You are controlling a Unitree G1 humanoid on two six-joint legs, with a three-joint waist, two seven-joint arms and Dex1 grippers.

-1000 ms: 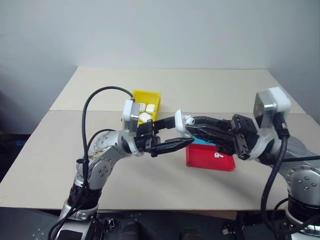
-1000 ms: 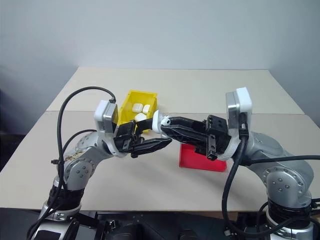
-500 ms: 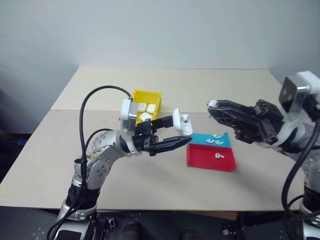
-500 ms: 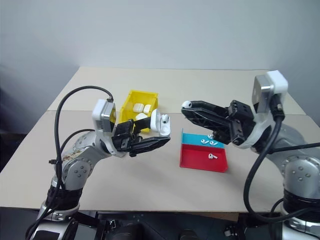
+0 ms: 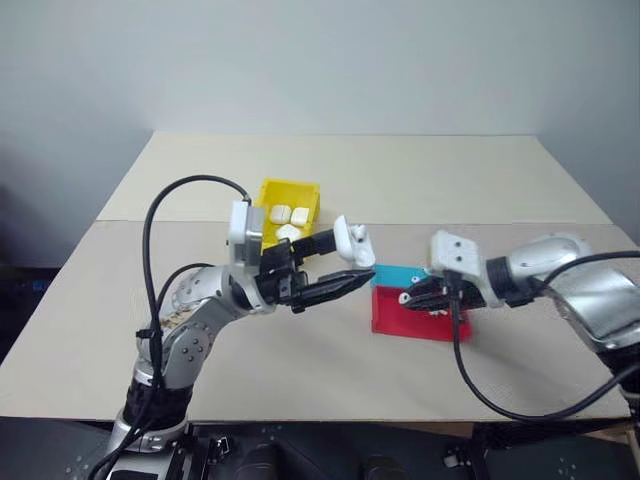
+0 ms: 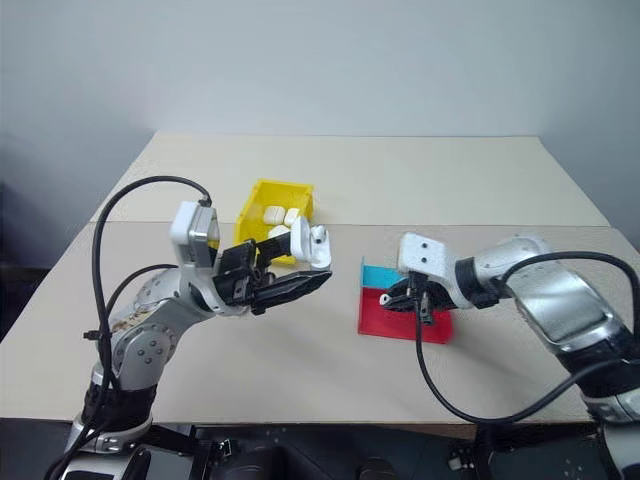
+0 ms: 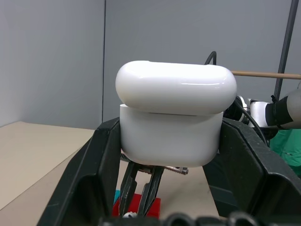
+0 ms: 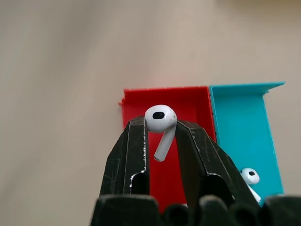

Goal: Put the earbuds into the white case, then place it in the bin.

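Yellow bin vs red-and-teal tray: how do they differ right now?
The bright yellow plastic bin has tall walls and sits farther back on the table; the shallow red-and-teal plastic tray is low-walled and nearer. The bin holds several white cases; the tray holds a small white earbud in its teal half. The right gripper hovers over the tray, none over the bin. Both are open-topped plastic containers resting on the table.

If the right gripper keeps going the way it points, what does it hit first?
Probably the floor of the red tray just beyond the right gripper, which is shut on an earbud; depth is hard to judge.
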